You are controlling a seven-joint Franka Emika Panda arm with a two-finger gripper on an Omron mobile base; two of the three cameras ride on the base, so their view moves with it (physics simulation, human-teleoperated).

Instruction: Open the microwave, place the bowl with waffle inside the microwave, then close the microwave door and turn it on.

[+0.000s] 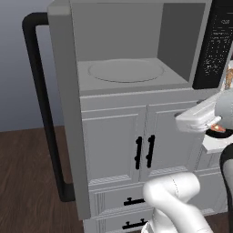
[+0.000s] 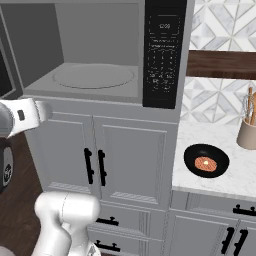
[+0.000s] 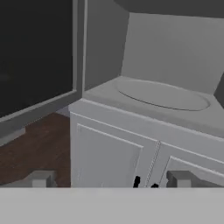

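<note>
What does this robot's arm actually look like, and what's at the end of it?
The arm is glossy white, made of thick rounded tube-like segments joined by white joints, with no loose cables visible. At its end sits a blocky white hand. The gripper has two small, square, dark grey finger tips.

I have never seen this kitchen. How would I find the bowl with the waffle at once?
Start at the big grey microwave, whose door stands open, and look to the right of it, past its black keypad, to the white marble counter. The bowl sits there, to the left of a beige utensil holder. It is the only glossy black round dish, with an orange-brown gridded waffle lying inside.
</note>
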